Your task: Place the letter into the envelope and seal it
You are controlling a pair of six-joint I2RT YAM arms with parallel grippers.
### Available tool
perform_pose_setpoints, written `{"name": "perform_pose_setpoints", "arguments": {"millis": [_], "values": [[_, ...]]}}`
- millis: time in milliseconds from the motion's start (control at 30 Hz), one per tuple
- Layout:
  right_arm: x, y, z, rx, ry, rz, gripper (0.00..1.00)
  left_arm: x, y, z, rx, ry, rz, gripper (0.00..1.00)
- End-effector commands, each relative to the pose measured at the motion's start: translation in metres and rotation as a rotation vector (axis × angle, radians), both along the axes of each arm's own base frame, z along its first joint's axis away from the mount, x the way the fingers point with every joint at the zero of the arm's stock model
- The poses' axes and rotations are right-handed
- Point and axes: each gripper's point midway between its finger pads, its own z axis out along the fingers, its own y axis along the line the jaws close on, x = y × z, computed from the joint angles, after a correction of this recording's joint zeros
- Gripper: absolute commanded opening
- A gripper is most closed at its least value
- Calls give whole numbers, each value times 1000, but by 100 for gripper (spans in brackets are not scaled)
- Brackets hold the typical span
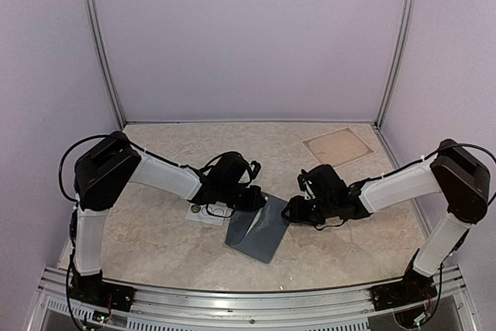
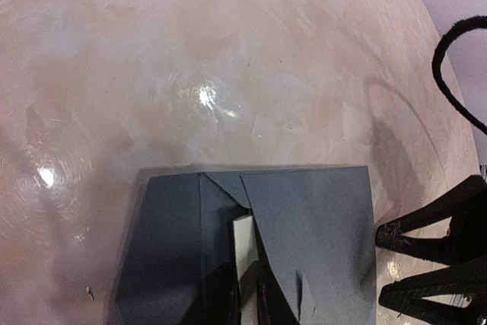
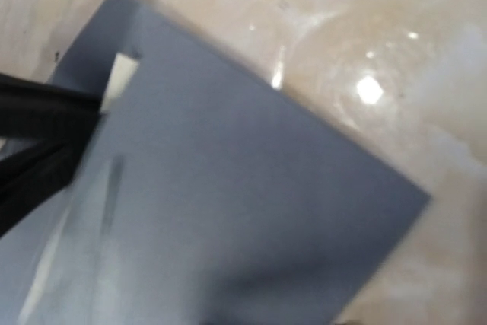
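Envelope (image 2: pixel 304 249) mouth shows letter (image 2: pixel 242 245) sliver; left gripper (image 1: pixel 251 201) nearly closed, right gripper (image 2: pixel 380 264) spread beside the edge: brace there, slide letter fully home.

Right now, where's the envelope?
In the top view the envelope lies near the middle, between the left gripper and the right gripper, right of the white sticker strip.

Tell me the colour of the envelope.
The envelope is dark slate blue-grey, plain with no pattern. It shows best in the left wrist view.
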Motion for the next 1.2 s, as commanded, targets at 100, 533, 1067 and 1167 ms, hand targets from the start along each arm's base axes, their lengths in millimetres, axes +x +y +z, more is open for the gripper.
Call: {"name": "perform_pose_setpoints", "arguments": {"millis": [100,533,1067,1167], "values": [[5,-32,47,-72,-126,-51,66,7,44,38,78,-87,88,43],[98,-138,93,-296,-305,-158,88,25,78,103,15,-198,230,76],[242,-151,52,-198,-330,-15,82,26,120,144,-36,-275,395,82],[243,-150,36,-199,-299,-4,81,26,119,149,-40,-285,392,82]]}}
